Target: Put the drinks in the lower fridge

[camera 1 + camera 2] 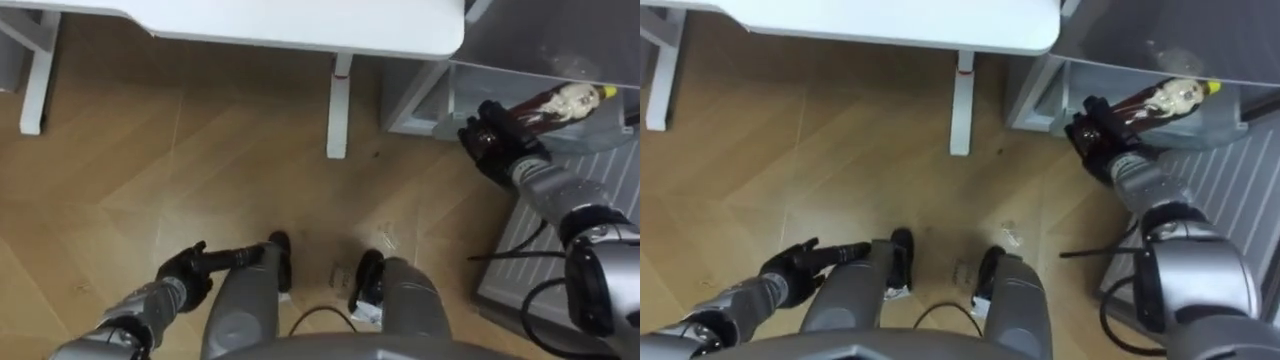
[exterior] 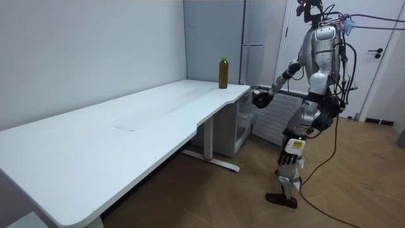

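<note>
The right hand (image 1: pixel 492 140) is gripping a dark bottle (image 1: pixel 545 108) by its base, with its fingers curling round it. The bottle is lying almost flat and stretching away from the fingers to the right, with its yellow cap (image 1: pixel 606 92) at the end farthest from them. Hand and bottle are sitting at the mouth of the open fridge (image 1: pixel 415 100). Whether the bottle is touching anything beyond the fingers cannot be told. A table leg (image 1: pixel 340 110) is standing well apart from those fingers, on their left, under the white table (image 1: pixel 300 25). The left hand (image 1: pixel 185 272) is hanging low, its fingers relaxed and pointing right over the wooden floor (image 1: pixel 200 170).
</note>
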You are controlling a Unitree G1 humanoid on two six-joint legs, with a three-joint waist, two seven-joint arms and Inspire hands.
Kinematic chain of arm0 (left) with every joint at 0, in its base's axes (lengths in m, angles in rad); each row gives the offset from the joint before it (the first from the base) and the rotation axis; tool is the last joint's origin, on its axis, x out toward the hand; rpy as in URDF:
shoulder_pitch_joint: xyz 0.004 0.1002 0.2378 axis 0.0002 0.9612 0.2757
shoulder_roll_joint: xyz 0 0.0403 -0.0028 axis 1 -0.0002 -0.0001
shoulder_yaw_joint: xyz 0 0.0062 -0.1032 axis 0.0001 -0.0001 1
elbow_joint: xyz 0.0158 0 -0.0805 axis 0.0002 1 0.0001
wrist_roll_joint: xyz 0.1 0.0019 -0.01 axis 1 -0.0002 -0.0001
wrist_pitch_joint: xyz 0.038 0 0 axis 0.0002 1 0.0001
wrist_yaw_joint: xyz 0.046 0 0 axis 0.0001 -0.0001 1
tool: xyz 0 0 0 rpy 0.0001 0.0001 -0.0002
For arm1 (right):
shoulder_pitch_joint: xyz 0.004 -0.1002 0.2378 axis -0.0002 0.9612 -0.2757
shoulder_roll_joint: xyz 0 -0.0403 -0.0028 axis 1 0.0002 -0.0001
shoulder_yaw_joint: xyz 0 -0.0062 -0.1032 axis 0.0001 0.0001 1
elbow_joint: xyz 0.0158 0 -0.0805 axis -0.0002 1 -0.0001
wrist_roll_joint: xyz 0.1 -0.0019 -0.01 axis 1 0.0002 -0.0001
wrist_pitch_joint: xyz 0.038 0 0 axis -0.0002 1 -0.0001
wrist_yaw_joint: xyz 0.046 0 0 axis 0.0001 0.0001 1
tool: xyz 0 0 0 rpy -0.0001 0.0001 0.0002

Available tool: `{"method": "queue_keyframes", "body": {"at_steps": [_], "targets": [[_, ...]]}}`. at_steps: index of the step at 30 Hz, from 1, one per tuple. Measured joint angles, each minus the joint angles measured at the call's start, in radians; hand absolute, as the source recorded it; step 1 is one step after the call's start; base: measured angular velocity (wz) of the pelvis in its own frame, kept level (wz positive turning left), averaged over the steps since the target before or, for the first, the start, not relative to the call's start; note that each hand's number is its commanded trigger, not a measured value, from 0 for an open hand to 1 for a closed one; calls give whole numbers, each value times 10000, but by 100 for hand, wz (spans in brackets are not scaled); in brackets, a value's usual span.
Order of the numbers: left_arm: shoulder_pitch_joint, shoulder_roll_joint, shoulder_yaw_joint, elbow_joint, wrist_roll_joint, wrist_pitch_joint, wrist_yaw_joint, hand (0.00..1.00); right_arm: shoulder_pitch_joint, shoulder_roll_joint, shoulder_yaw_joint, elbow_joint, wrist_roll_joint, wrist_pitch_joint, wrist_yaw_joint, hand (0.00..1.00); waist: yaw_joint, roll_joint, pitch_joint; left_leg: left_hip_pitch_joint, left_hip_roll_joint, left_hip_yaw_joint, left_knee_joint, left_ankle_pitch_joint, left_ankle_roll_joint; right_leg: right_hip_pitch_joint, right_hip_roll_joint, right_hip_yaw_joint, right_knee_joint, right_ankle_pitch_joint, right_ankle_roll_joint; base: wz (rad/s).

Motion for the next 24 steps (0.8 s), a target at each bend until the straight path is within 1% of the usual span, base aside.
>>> {"method": "queue_keyframes", "body": {"at_steps": [3,4,8,9,12,13,15,16,18,20,24], "targets": [[-152,-14,-35,-3,-35,-145,55,0,-118,-244,1,-85,8,-253,-100,100,23,2,1,-522,-5,-8,293,1,0,-562,-34,47,328,-1,-53,1],[-163,-18,-83,-2,-174,-245,82,0,-126,-330,4,-160,17,-286,-137,100,35,-1,2,-679,-6,21,353,1,1,-739,-43,102,434,-7,-64,-4],[-217,-21,-346,-27,-389,-436,289,0,-179,-439,7,-224,71,-583,-160,100,31,-7,5,-1004,-23,71,373,5,8,-1108,-68,150,499,-6,-64,-1],[-251,-23,-424,-105,-390,-507,376,0,-215,-509,17,-260,128,-663,-190,100,33,-14,9,-1156,-61,74,391,14,23,-1292,-110,167,578,-8,-61,0],[-298,-25,-792,-194,-819,-703,695,0,-486,-626,99,-283,185,-708,-421,100,88,-68,41,-1506,-69,224,523,7,53,-1753,-149,300,754,-14,-56,-4],[-315,-26,-811,-232,-931,-776,757,0,-547,-636,166,-282,165,-793,-485,100,90,-81,52,-1632,-67,224,582,4,58,-1884,-154,296,793,-17,-61,0],[-308,-26,-880,-357,-1162,-797,917,0,-639,-651,174,-285,93,-814,-556,100,37,-94,60,-1829,-54,222,668,4,57,-2075,-160,286,856,-29,-79,2],[-305,-26,-885,-495,-1191,-795,1031,0,-738,-685,174,-307,-14,-815,-652,100,10,-115,71,-1997,-81,226,728,2,59,-2259,-212,288,964,-53,-99,5],[-321,-23,-918,-618,-1192,-877,1199,0,-908,-754,174,-451,-79,-819,-847,100,-46,-120,74,-2309,-109,229,853,-3,67,-2585,-277,288,1145,-99,-111,7],[-249,2,-1067,-930,-1359,-988,1400,0,-1038,-884,192,-696,51,-855,-959,100,-122,-120,74,-2701,-101,236,1021,-6,71,-2999,-277,329,1317,-111,-128,2],[-172,106,-1455,-1292,-1915,-1009,1617,0,-1129,-1041,267,-926,516,-911,-1268,100,-132,-120,74,-2979,-97,234,1117,-7,70,-3308,-281,352,1472,-133,-159,0]]}}
